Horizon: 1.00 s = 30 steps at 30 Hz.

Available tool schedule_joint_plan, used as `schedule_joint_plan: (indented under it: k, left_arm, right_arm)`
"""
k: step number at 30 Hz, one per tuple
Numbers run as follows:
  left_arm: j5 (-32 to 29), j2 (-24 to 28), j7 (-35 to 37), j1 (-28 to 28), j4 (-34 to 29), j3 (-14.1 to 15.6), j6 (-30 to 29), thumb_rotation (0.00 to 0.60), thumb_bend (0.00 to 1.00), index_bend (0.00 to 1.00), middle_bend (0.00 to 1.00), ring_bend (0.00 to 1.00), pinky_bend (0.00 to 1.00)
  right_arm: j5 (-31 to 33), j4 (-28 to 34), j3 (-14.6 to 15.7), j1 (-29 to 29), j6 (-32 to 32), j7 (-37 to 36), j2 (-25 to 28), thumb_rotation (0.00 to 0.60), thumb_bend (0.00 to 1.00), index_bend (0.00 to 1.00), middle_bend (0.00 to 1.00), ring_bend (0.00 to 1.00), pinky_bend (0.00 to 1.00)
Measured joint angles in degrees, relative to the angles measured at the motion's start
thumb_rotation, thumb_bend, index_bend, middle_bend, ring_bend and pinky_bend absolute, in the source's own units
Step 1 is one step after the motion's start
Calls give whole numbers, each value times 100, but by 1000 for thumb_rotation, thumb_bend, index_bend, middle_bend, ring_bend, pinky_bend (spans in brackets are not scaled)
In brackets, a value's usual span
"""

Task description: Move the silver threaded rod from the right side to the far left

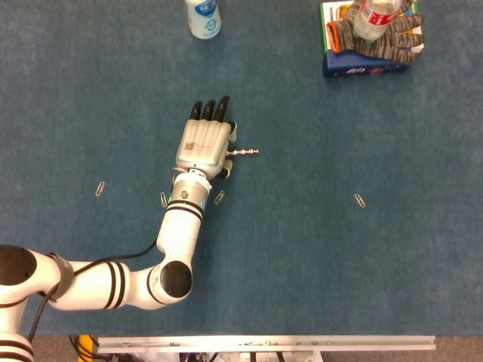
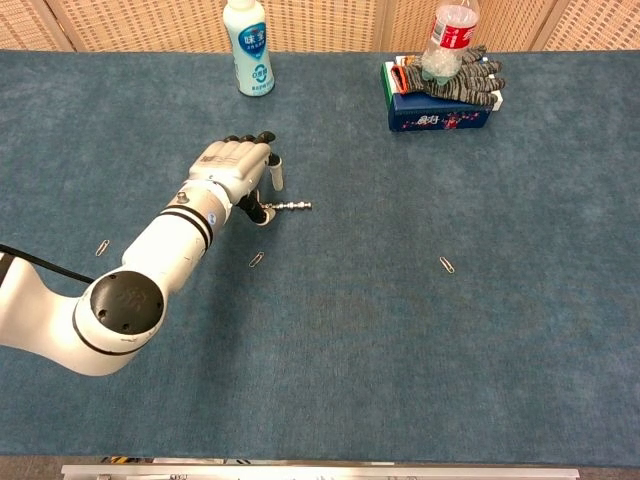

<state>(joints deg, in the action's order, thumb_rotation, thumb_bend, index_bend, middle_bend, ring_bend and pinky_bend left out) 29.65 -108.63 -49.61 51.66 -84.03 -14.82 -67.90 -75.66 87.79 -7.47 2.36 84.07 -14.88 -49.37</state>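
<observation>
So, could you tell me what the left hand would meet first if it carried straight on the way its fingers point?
The left hand points toward the table's far edge. The way looks free across the blue table; the white bottle stands roughly in that line, perhaps slightly off it. The threaded rod lies to its side.

The table [image 1: 362,271] is covered in dark teal-blue felt. The left hand [image 1: 205,145] is pale silver-white with black fingertips [image 1: 213,110], and its arm [image 2: 150,262] is white with black bands. The rod [image 1: 244,152] is silver. The bottle [image 2: 248,45] is white with a blue label. The gloves [image 2: 462,76] are grey striped, lying on a dark blue box [image 2: 440,112].
</observation>
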Motion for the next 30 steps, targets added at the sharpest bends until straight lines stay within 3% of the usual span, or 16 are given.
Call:
schedule_joint_plan:
  k: [30]
  left_arm:
    - [0,-465,108,92,611,-227,156,600,225,456,0,0,0]
  right_arm:
    - [129,-212,-59,46,-78,-296,15,600,169,228,113,0,0]
